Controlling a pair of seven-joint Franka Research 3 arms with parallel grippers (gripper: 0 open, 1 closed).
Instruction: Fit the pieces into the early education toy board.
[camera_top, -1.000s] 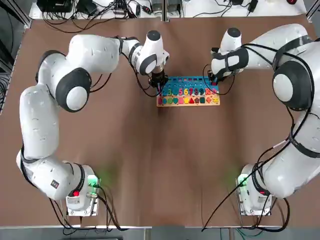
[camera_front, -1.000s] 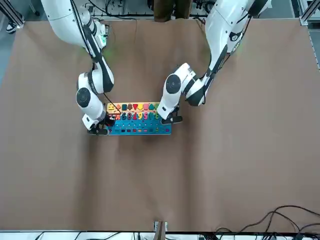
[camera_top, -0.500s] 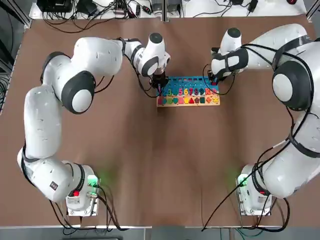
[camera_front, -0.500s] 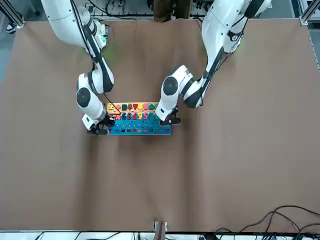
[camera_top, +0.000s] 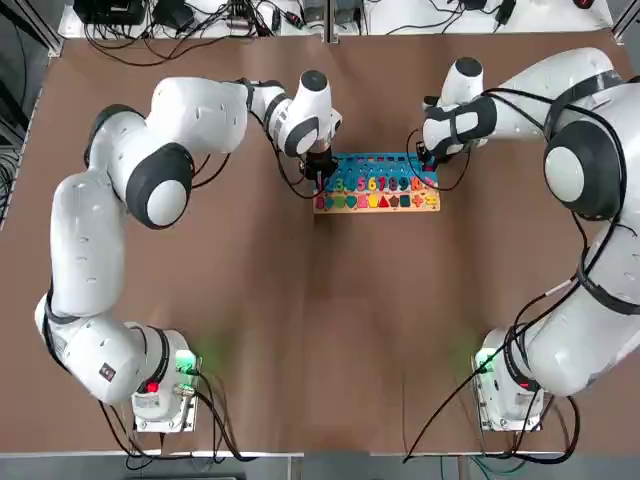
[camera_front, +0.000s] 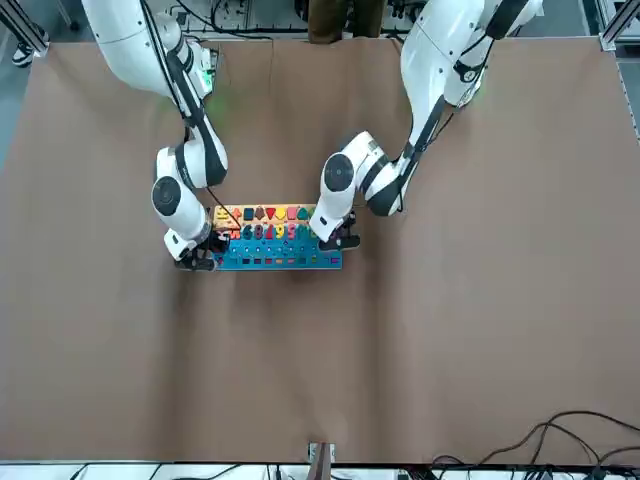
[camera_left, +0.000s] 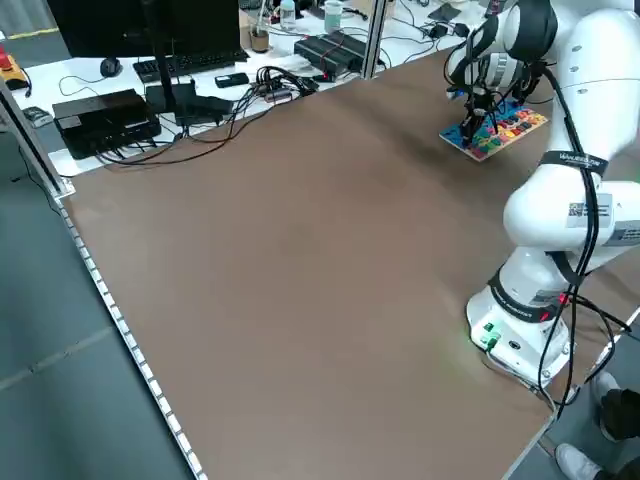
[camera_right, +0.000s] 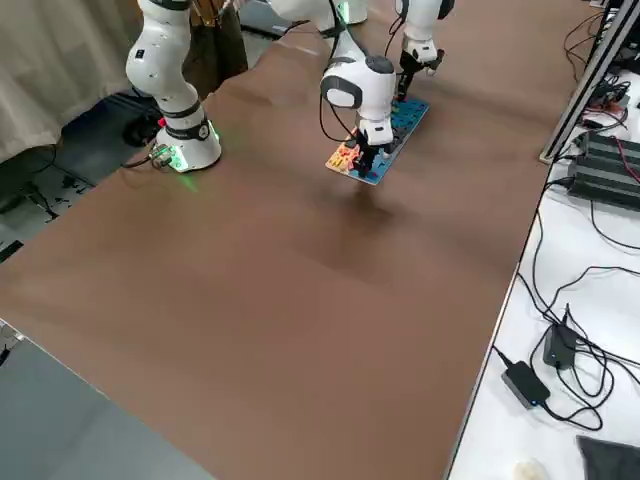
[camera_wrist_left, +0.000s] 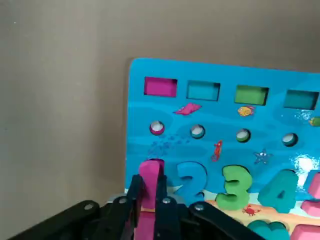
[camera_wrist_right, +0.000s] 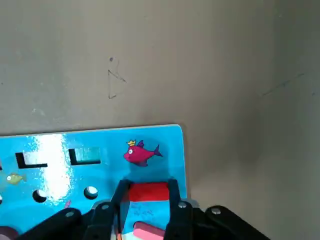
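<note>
1. One number-and-shape puzzle board (camera_top: 385, 160) lies on the brown desk (camera_top: 300, 320), upper centre of the top view.
2. Left tool (camera_wrist_left: 148, 186), lower centre-left of its wrist view: clenched on the magenta numeral 1 (camera_wrist_left: 149, 172).
3. Right tool (camera_wrist_right: 149, 189), lower centre of its wrist view: grasping the red rectangular block (camera_wrist_right: 150, 192).

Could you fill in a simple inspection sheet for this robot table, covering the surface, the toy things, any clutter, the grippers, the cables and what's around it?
Surface: brown tabletop, faint scribbles near the board
Job's things: toy board with coloured numbers and shapes; red piece over its blue part; pink number one at the board's edge
Clutter on surface: nothing seen
Grippers: left at the board's left end, closed on the pink one; right over the right end, closed on the red piece
Cables: black, along both arms; more tangled on the white side table
Surroundings: monitor, keyboard; a person's legs
</note>
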